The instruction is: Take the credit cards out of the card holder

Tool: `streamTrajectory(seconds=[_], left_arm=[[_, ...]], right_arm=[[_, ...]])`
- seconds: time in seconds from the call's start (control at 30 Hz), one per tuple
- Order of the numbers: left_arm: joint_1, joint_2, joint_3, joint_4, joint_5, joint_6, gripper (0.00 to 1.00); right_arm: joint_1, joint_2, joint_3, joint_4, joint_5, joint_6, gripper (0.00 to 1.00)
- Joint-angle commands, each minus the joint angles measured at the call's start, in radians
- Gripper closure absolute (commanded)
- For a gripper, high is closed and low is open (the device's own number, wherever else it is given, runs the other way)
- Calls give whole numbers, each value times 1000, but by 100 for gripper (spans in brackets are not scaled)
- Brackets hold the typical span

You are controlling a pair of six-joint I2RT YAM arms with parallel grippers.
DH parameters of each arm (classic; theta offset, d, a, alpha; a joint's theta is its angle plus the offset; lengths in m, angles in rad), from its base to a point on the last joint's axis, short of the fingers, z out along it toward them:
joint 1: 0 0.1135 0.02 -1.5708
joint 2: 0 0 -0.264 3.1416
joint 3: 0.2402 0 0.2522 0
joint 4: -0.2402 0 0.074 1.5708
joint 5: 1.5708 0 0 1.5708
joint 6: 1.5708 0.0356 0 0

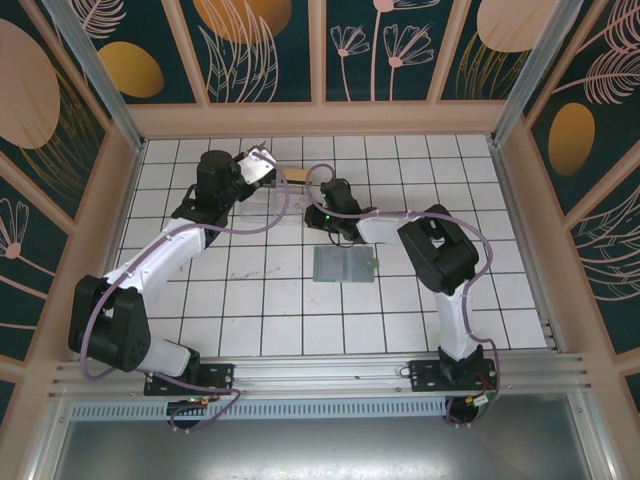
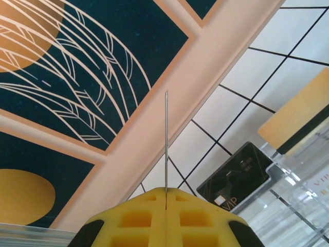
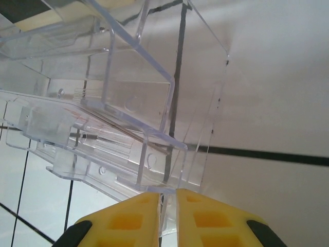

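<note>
A flat grey-green thing of two panels lies open on the tiles in mid-table, with no gripper touching it. My left gripper (image 1: 253, 172) is raised at the back, shut on a thin card (image 2: 166, 139) that I see edge-on, so its face colour is unclear. A tan-gold credit card (image 2: 303, 110) stands in the clear card holder, at its back. My right gripper (image 3: 167, 198) is shut on the wall of the card holder, a clear plastic box (image 3: 128, 92), just behind the grey-green thing (image 1: 318, 215).
A black card marked VIP (image 2: 239, 172) is in a slot of the clear box. The box (image 1: 272, 203) sits between the two grippers. The wooden back wall (image 1: 320, 120) stands close behind the left gripper.
</note>
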Motion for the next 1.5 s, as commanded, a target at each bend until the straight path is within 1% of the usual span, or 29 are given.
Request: streamTrajectory(seconds=[0.0, 0.3, 0.53, 0.7, 0.8, 0.9, 1.0, 1.07, 1.1, 1.17, 1.27, 1.33, 1.4, 1.47], left_arm=[[3, 6, 30, -7, -11, -23, 100], [3, 0, 31, -21, -4, -30, 100], [3, -16, 27, -43, 18, -34, 100], [3, -27, 24, -69, 33, -40, 100], [3, -35, 16, -81, 53, -39, 100], [3, -44, 21, -118, 84, -41, 100], [3, -54, 47, -205, 129, -44, 100], [3, -76, 36, -218, 156, -38, 100], [3, -85, 32, -223, 162, -28, 100], [3, -88, 37, -267, 166, 13, 100], [3, -91, 33, -354, 204, 124, 100], [3, -88, 37, -384, 198, 151, 100], [3, -68, 70, -430, 194, 169, 100], [3, -56, 103, -475, 225, 190, 100]], right_arm=[[21, -44, -63, -49, -24, -24, 83], [21, -142, -193, -53, -16, -57, 83], [13, -167, -215, -106, -2, -134, 83], [-29, -170, -226, -102, -20, -138, 83], [-40, -180, -232, -84, -50, -143, 82], [-32, -194, -227, -70, -75, -147, 77], [-16, -255, -244, -38, -76, -151, 71], [-9, -297, -253, -29, -78, -153, 65], [-6, -324, -260, -25, -78, -156, 64], [-4, -383, -282, -14, -81, -156, 63], [-3, -471, -331, -1, -76, -153, 60], [-4, -532, -370, 12, -69, -150, 57], [-6, -591, -407, 23, -64, -147, 51], [-12, -656, -453, 42, -63, -142, 37]])
